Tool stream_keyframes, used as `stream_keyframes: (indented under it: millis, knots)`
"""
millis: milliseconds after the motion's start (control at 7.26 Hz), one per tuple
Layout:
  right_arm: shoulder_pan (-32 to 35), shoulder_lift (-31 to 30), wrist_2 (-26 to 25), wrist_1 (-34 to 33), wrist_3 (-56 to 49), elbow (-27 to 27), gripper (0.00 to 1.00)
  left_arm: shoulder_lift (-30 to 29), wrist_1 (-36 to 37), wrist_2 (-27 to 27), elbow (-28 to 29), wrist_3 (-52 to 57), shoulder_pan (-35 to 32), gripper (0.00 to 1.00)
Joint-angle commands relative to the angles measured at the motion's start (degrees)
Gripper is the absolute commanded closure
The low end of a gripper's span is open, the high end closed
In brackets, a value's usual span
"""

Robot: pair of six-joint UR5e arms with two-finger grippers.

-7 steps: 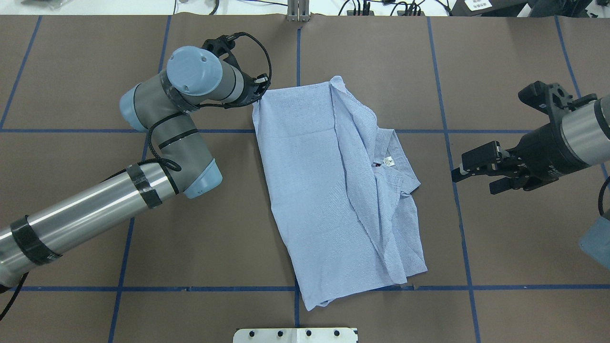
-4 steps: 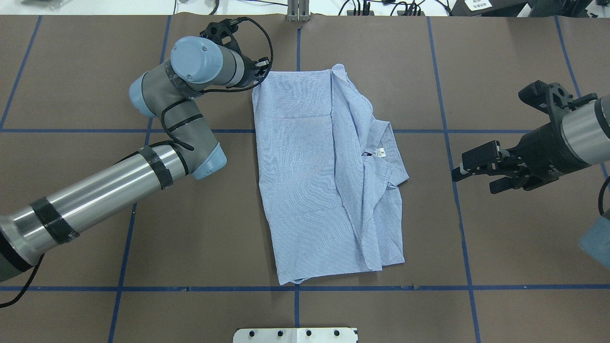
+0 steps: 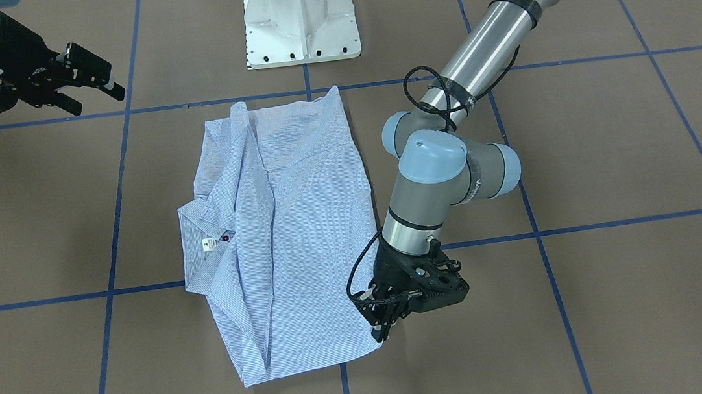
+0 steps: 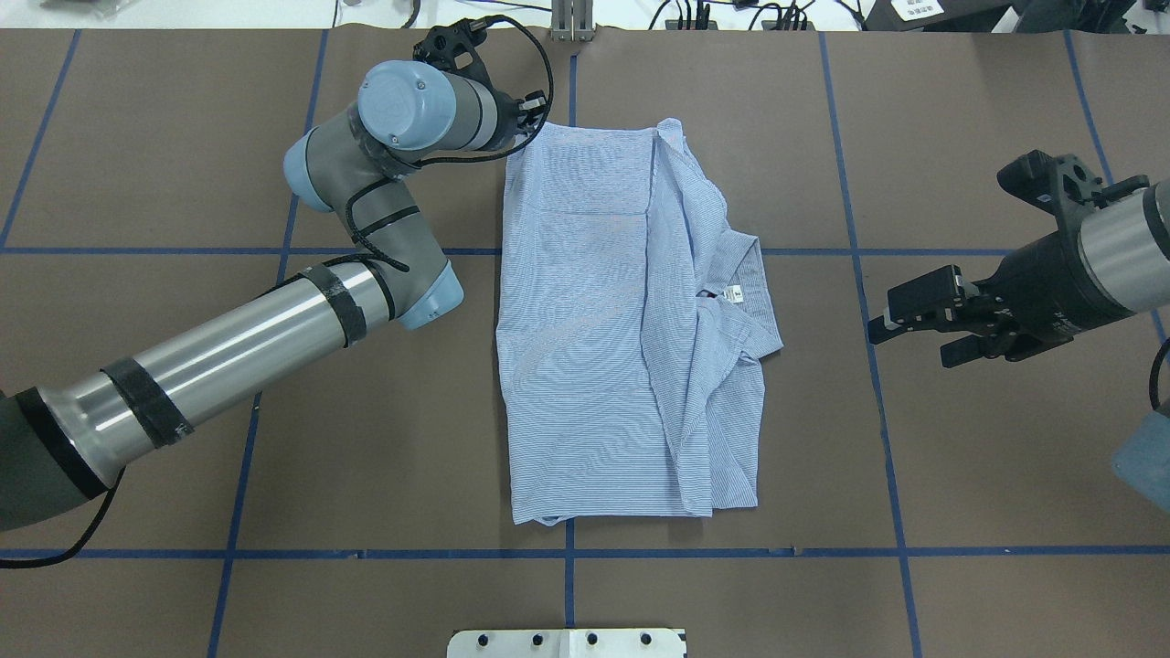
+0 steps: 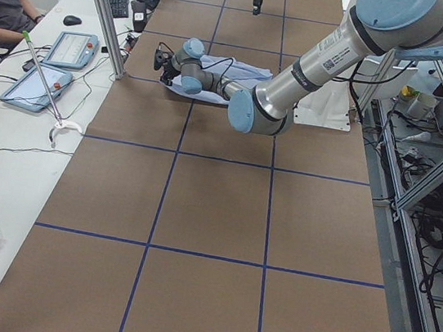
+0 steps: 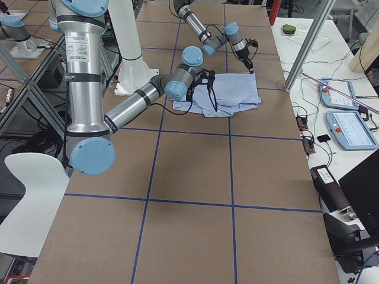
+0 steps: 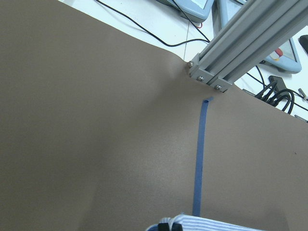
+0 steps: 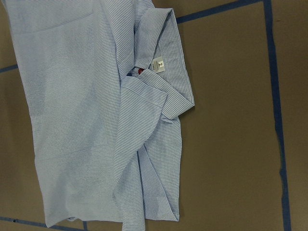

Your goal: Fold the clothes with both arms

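Silver-grey tube arms (image 4: 228,352), light-blue joint caps (image 4: 405,91), black tape bands (image 4: 146,416), black cables (image 4: 547,68), black jaws

A light-blue striped shirt (image 4: 622,338) lies flat, folded lengthwise, its white neck label (image 4: 732,293) showing. The left gripper (image 3: 383,327) pinches one corner. The right gripper (image 4: 914,340) hangs with jaws parted, well apart.
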Motion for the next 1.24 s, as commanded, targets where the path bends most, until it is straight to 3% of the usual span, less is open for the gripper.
stream_keyframes:
  millis: [0, 276, 413, 689, 964, 1102]
  knots:
    - [0.0, 0.3, -2.7, 0.0, -0.5, 0.0, 0.00, -0.2, -1.4, 0.0, -0.4, -0.1, 0.0, 0.01]
    - [-1.3, 2.7, -6.4, -0.1, -0.9, -0.8, 0.00, 1.7, -0.7, -1.4, -3.9, 0.0, -0.5, 0.00]
    - [-3.0, 3.7, -8.9, -0.4, -0.9, -1.0, 0.00, 4.9, 1.5, -5.2, -8.2, 0.2, -1.2, 0.00]
    - [-6.8, 5.5, -13.4, -1.3, -1.0, -1.8, 0.00, 13.2, 9.9, -8.4, -21.9, 2.9, -1.8, 0.00]
    - [-10.9, 12.4, -19.6, -12.2, -4.5, -2.3, 0.00, 22.4, 16.6, -8.6, -36.4, 4.0, -1.9, 0.00]
    - [-14.2, 17.2, -25.0, -20.1, -7.9, -2.6, 0.00, 25.7, 24.1, -10.3, -44.4, 6.8, -1.9, 0.00]
